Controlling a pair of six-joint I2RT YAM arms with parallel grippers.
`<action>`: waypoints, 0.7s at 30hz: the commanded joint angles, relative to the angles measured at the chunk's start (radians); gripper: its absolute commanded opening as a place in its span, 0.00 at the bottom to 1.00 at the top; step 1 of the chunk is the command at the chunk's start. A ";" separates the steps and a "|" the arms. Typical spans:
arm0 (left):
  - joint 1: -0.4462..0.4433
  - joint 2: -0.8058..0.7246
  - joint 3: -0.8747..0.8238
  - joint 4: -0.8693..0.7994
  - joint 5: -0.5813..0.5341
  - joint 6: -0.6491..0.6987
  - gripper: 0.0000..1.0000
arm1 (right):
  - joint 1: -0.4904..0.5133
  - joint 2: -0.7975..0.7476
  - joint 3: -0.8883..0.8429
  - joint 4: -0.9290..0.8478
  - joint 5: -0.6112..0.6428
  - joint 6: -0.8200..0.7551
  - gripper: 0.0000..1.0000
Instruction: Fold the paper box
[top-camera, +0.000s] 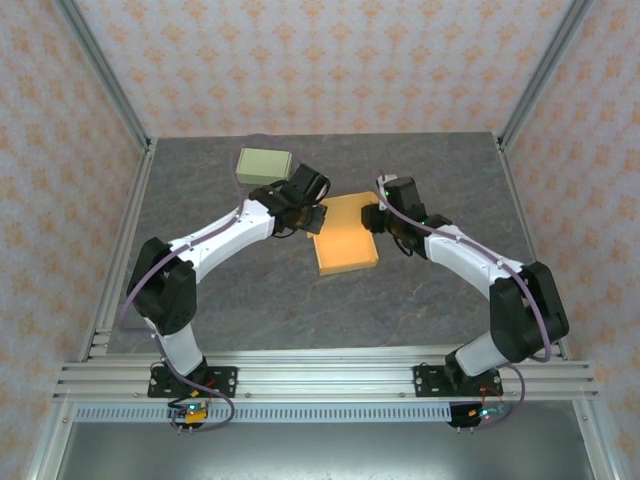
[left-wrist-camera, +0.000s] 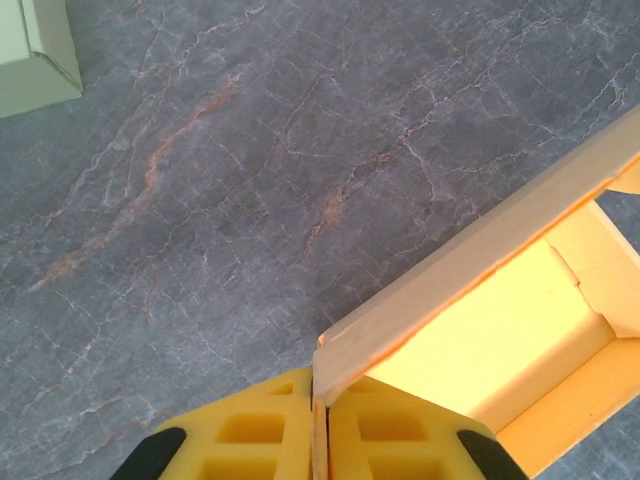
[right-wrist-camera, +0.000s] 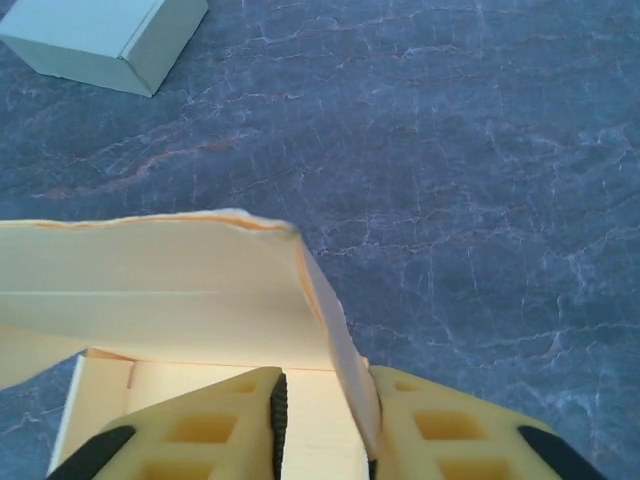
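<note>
On marbled stone (left-wrist-camera: 250, 150), left gripper (left-wrist-camera: 321, 400) jaws pinch the orange paper box (left-wrist-camera: 500, 340) wall; right gripper (right-wrist-camera: 326, 385) jaws loosely straddle another.

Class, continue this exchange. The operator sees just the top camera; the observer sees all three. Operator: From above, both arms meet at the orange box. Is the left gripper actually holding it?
Observer: Yes. On its wrist camera the left gripper is pinched shut on a raised wall of the orange box.
Operator: And the right one?
Observer: The right gripper straddles another wall, which touches one finger; a gap shows beside the other.
Operator: Is that wall tidy?
Observer: Its top corner looks slightly crumpled.
</note>
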 joint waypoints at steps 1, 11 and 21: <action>0.013 0.013 0.033 -0.022 0.008 0.009 0.15 | 0.000 0.048 0.015 -0.012 0.010 -0.010 0.22; 0.035 0.022 0.016 -0.016 -0.022 -0.027 0.46 | 0.007 0.085 0.010 0.045 0.047 0.040 0.11; 0.057 0.041 -0.007 0.022 -0.101 -0.080 0.40 | 0.064 0.077 0.012 0.026 0.107 0.037 0.07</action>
